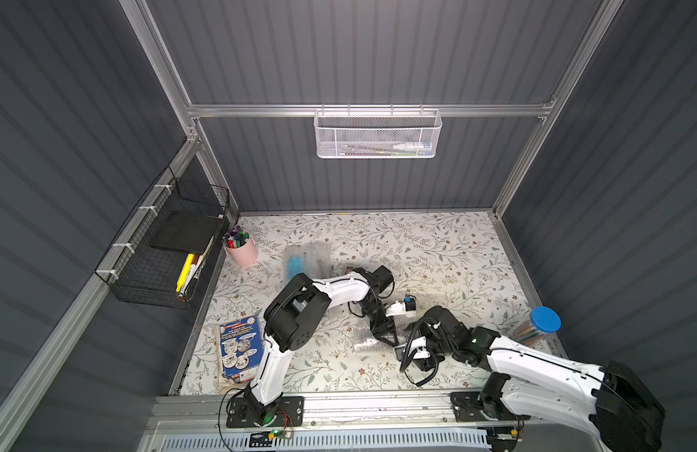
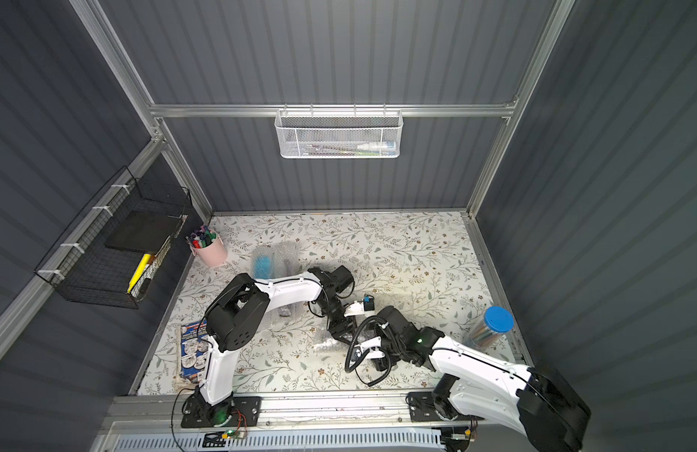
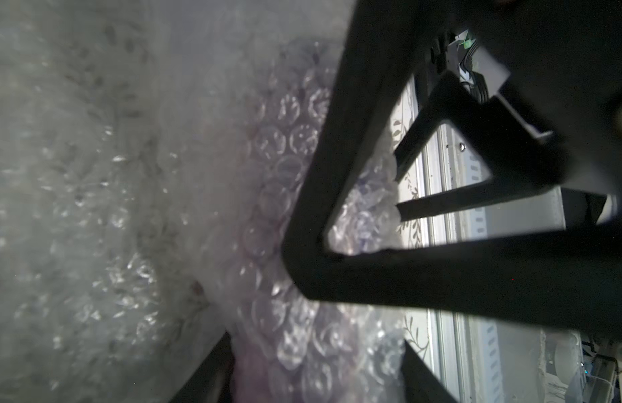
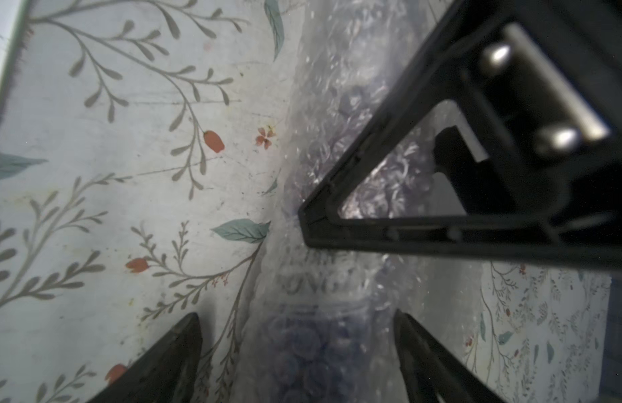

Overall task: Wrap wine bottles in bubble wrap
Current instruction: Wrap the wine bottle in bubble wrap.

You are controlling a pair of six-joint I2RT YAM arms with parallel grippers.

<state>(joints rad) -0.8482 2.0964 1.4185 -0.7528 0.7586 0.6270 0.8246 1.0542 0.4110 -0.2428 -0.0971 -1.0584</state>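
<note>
Left gripper [image 3: 314,349]: reaching down toward the front middle of the table [image 1: 436,250]. Its jaws are standing partly apart and flanking a rolled bundle of bubble wrap [image 3: 288,216]. The wrap is filling the gap between the fingers, and I cannot tell whether they are squeezing it.

Right gripper [image 4: 295,317]: pointing at the same bundle from the opposite side with its jaws standing wide. Bare table is showing between one finger and the roll, and it is holding nothing.

Purple bottle [image 4: 313,352]: lying inside that bundle between the right gripper's fingers. Its white label [image 4: 309,279] is showing blurred through the bubbles.

Blue bottle [image 1: 295,263]: lying wrapped in a second sheet [image 1: 317,254] toward the table's far left, near a pink cup [image 1: 243,252] of markers and well apart from both grippers.

Blue-lidded cylinder [image 1: 538,326]: sitting at the table's right edge.

Booklet [image 1: 239,348]: lying at the front left, beside the left arm.
</note>
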